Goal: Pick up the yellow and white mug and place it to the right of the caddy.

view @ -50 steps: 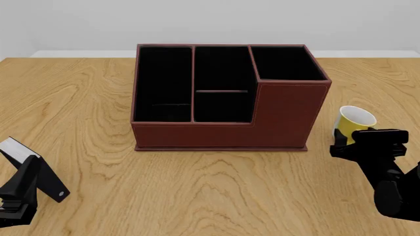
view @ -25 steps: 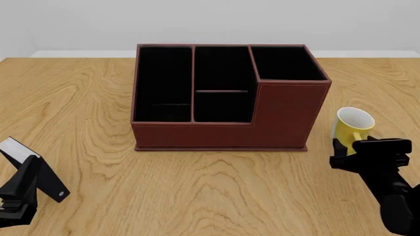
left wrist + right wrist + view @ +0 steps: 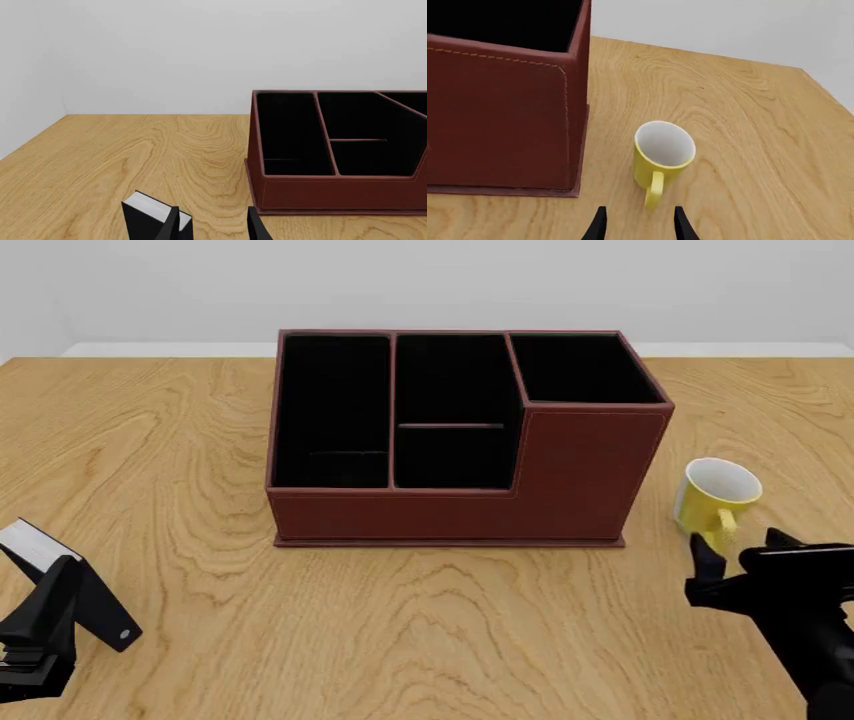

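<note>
Now at the release-and-clear step, judging by the layout. Yellow and white mug [image 3: 718,500] upright on the desk [image 3: 400,620], just to the right of the caddy [image 3: 461,435], near its taller corner section but apart from it, with the handle turned toward the near edge. Right end effector [image 3: 734,552] just on the near side of that handle, fingers parted, nothing between them; in the right wrist view the two fingertips [image 3: 599,225] flank the bottom of the handle of the mug [image 3: 662,160] without touching. Left end effector [image 3: 60,610] low by the near left edge of the desk, right beside the black-and-white book-like object, fingers spread and empty.

To finish well: draw straight back along the finger line, keeping the fingers spread so neither catches the loop handle and tips or turns the mug. Avoid any sideways drift toward the caddy wall [image 3: 500,110]. Lift only once the handle is clearly past the fingertips. No need to nudge the mug, which already appears placed correctly.
</note>
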`<state>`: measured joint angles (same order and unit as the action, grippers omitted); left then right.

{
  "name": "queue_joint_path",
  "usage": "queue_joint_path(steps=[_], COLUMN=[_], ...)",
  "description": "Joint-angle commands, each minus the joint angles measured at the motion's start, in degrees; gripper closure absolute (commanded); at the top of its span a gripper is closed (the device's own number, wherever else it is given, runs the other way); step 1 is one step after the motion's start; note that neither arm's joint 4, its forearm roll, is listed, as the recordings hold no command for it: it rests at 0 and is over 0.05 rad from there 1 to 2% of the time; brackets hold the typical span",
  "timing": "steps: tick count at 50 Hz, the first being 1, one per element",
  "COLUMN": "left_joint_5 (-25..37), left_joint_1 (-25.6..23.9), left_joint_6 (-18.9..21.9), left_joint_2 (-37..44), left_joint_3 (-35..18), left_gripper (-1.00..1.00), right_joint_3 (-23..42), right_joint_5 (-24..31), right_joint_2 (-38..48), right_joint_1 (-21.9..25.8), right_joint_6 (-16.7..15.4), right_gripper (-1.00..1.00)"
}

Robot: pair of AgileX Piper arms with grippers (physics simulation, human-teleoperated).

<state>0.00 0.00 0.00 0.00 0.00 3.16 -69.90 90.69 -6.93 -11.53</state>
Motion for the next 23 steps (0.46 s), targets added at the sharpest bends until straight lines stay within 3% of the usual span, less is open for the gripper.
queue_joint_path(steps=[1,23], left_joint_5=[0.0,0.0], left_joint_1=[0.0,0.0], left_joint_6=[0.0,0.0], left_joint_2=[0.0,0.0], left_joint_3=[0.0,0.0], left_gripper=[-1.0,-1.0], right_joint_3=[-3.1,-3.2], right_joint_5=[0.0,0.2], right_joint_2=[-4.5,-7.5], right_joint_1=[0.9,2.1], right_joint_6=[-0.3,0.3], right_gripper=[-1.0,-1.0])
